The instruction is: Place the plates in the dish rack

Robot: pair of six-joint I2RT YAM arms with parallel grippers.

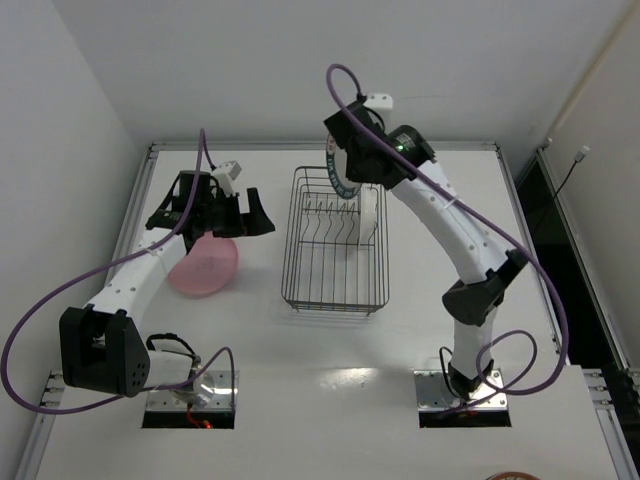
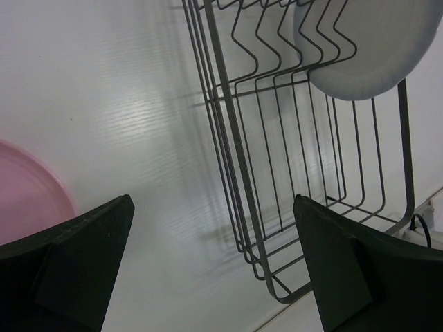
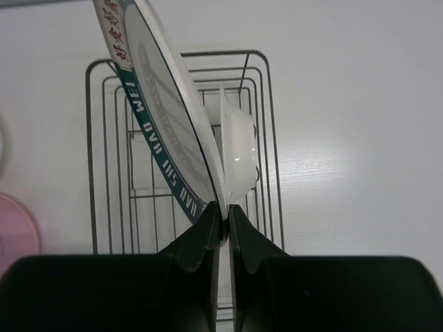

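The dark wire dish rack [image 1: 335, 285] stands mid-table. A plain white plate [image 1: 369, 218] stands upright in its far right part. My right gripper [image 3: 227, 213] is shut on the rim of a white plate with a dark lettered rim [image 3: 163, 128] and holds it on edge, tilted, above the rack's far end [image 3: 111, 159], just left of the white plate [image 3: 239, 142]. A pink plate [image 1: 203, 267] lies flat on the table left of the rack. Above its far edge hangs my left gripper [image 1: 243, 220], open and empty. In the left wrist view the pink plate [image 2: 28, 197] shows at the left and the rack [image 2: 235, 152] at the right.
White walls close the table at the back and left. A metal rail [image 1: 135, 205] runs along the table's left edge and a dark gap [image 1: 560, 260] along the right. Purple cables [image 1: 345, 85] loop off both arms. A reddish round object [image 1: 515, 476] peeks in at the bottom edge.
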